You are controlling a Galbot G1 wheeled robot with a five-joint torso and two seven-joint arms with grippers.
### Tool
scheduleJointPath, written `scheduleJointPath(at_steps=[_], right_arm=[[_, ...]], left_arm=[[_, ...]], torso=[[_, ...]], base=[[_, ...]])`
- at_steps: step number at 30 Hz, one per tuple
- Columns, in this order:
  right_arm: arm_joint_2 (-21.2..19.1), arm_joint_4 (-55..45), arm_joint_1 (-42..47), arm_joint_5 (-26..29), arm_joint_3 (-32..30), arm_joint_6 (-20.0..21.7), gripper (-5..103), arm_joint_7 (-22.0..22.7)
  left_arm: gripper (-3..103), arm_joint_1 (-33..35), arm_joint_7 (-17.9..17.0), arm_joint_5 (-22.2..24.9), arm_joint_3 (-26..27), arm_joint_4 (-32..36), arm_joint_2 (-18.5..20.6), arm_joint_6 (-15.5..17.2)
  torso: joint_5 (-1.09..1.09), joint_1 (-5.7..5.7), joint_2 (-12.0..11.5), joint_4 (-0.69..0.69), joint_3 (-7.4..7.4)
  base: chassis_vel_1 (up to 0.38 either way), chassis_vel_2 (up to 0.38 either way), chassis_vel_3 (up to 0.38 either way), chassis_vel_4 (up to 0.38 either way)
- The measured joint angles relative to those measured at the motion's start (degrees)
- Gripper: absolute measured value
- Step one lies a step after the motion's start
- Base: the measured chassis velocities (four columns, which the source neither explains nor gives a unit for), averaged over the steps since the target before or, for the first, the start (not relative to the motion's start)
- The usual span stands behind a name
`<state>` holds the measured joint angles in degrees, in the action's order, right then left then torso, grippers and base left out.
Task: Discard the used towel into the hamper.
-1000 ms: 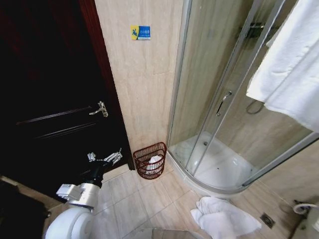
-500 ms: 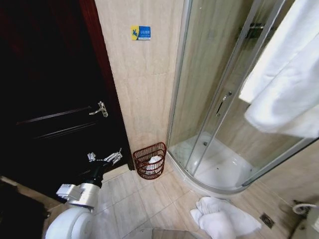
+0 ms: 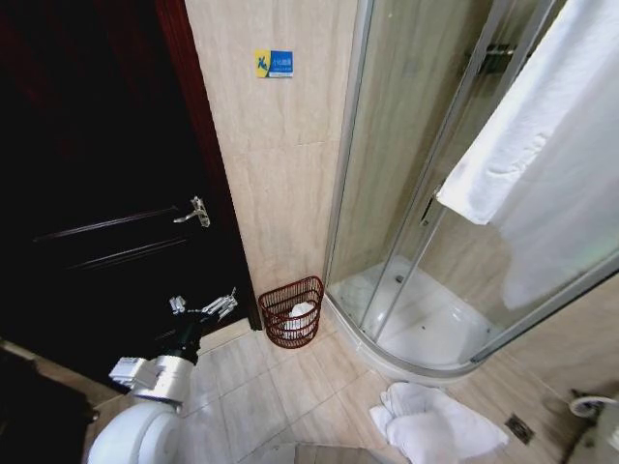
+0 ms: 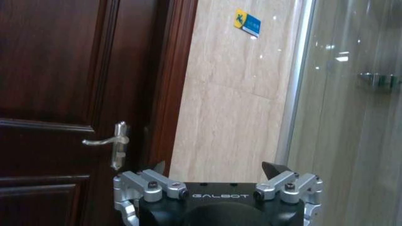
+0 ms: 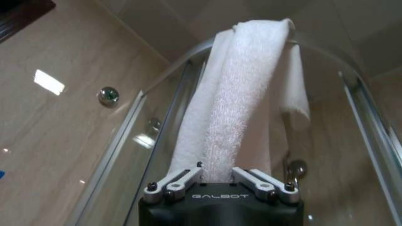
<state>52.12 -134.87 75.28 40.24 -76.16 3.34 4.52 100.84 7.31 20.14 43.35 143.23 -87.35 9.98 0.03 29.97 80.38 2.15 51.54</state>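
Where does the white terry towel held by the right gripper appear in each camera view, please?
Head view: white terry towel hangs across the upper right, before the shower glass.
Right wrist view: centre, rising from the right gripper, shut on it.
Left wrist view: faces the dark wooden door instead.
Shared landmark: curved glass shower enclosure.

White terry towel (image 5: 238,94) hangs draped over top of curved glass shower screen, lower end pinched in right claw (image 5: 217,175). Hamper (image 3: 291,311), small round reddish-brown open-weave basket, stands upright on floor btwn door and shower base, w/ something white inside.
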Motion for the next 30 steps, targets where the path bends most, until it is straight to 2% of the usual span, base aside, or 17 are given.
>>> scheduleJointPath(at_steps=[4,5,7,9,10,12,15,20,23,30], right_arm=[[4.1,-1.4,2.4,-3.1,0.9,-3.9,4,-0.2],[4.1,-1.4,2.4,-3.1,0.9,-3.9,4,-0.2],[7.0,-1.8,4.2,-8.4,1.7,-7.2,4,0.7],[8.2,-2.1,5.2,-10.4,1.8,-8.4,4,0.8],[10.5,-2.4,6.8,-13.7,2.2,-10.4,4,0.8],[12.0,-2.4,7.6,-15.2,2.7,-11.8,4,0.7],[16.7,-1.3,9.6,-20.1,8.7,-18.9,4,-0.4],[18.5,0.0,7.8,-22.6,12.9,-20.6,4,0.3],[19.0,0.1,7.3,-24.9,15.3,-21.2,4,3.5],[21.4,1.5,7.7,-29.2,15.7,-24.3,4,4.6]], left_arm=[[100,0.0,0.0,0.0,0.0,0.0,0.0,0.0],[100,0.0,0.0,0.0,0.0,0.0,0.0,0.0],[100,0.0,0.0,0.0,0.0,0.0,0.0,0.0],[100,0.0,0.0,0.0,0.0,0.0,0.0,0.0],[100,0.0,0.0,0.0,0.0,0.0,0.0,0.0],[100,0.0,0.0,0.0,0.0,0.0,0.0,0.0],[100,0.0,0.0,0.0,0.0,0.0,0.0,0.0],[100,0.0,0.0,0.0,0.0,0.0,0.0,0.0],[100,0.0,0.0,0.0,0.0,0.0,0.0,0.0],[100,0.0,0.0,0.0,0.0,0.0,0.0,0.0]], torso=[[-0.06,0.00,0.0,0.03,0.00],[-0.06,0.00,0.0,0.03,0.00],[-0.03,0.01,0.0,0.04,0.00],[-0.03,0.01,0.0,0.04,0.00],[-0.03,0.01,0.0,0.02,0.00],[-0.04,0.01,0.0,0.01,0.00],[-0.02,0.00,0.0,0.00,0.00],[-0.02,0.00,0.0,0.03,0.01],[-0.03,0.01,0.0,0.03,0.01],[-0.03,0.01,0.0,0.02,0.01]], base=[[0.000,0.000,0.000,0.000],[0.000,0.000,0.000,0.000],[0.000,0.000,0.000,0.000],[0.000,0.000,0.000,0.000],[0.000,0.000,0.000,0.000],[0.000,0.000,0.000,0.000],[0.000,0.000,0.000,0.000],[0.000,0.000,0.000,0.000],[0.000,0.000,0.000,0.000],[0.000,0.000,0.000,0.000]])
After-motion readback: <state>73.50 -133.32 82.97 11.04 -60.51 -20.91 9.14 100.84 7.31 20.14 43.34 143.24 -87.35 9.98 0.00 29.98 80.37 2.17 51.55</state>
